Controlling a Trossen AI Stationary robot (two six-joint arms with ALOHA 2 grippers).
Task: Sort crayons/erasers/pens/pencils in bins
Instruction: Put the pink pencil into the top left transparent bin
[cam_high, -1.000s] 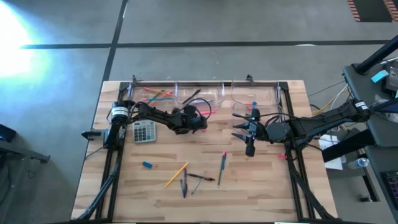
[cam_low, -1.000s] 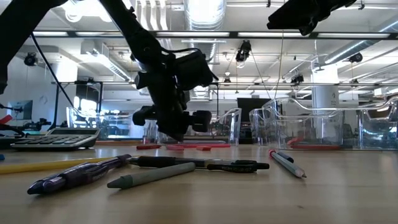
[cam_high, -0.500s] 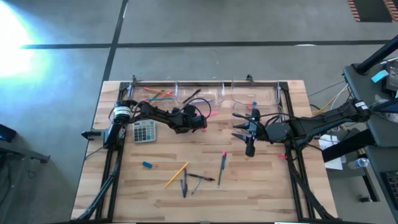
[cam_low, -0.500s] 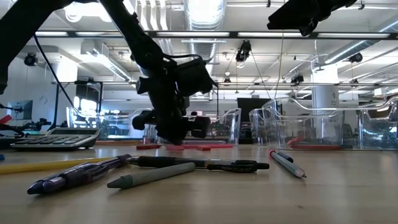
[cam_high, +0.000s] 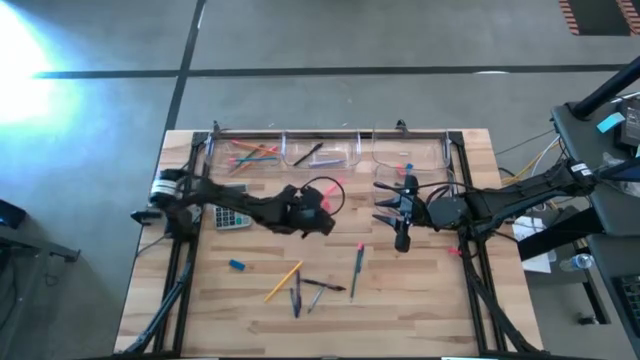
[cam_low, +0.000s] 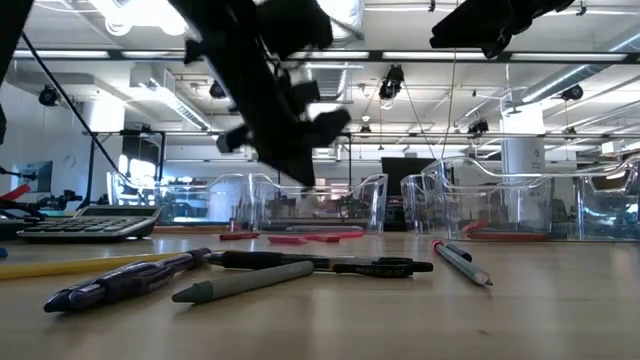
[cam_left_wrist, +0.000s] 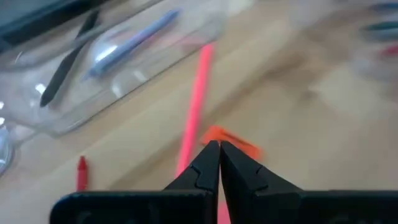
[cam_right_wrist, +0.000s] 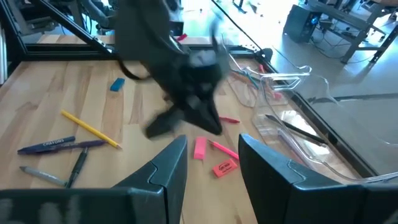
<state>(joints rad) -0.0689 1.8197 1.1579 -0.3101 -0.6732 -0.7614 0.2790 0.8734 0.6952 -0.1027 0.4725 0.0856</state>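
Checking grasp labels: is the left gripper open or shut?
Shut. The left gripper shows its two fingertips pressed together with nothing between them, above the pink pencil.

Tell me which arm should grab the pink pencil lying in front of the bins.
Left, probably. The left pincer is shut, empty and right above the pink pencil. The right pincer hovers farther off, nearer the right-hand bin.

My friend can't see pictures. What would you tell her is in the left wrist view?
The left gripper, shut and empty, hangs over a wooden table, above a pink pencil and an orange eraser. Behind is a clear bin with a black pen and a blue one inside.
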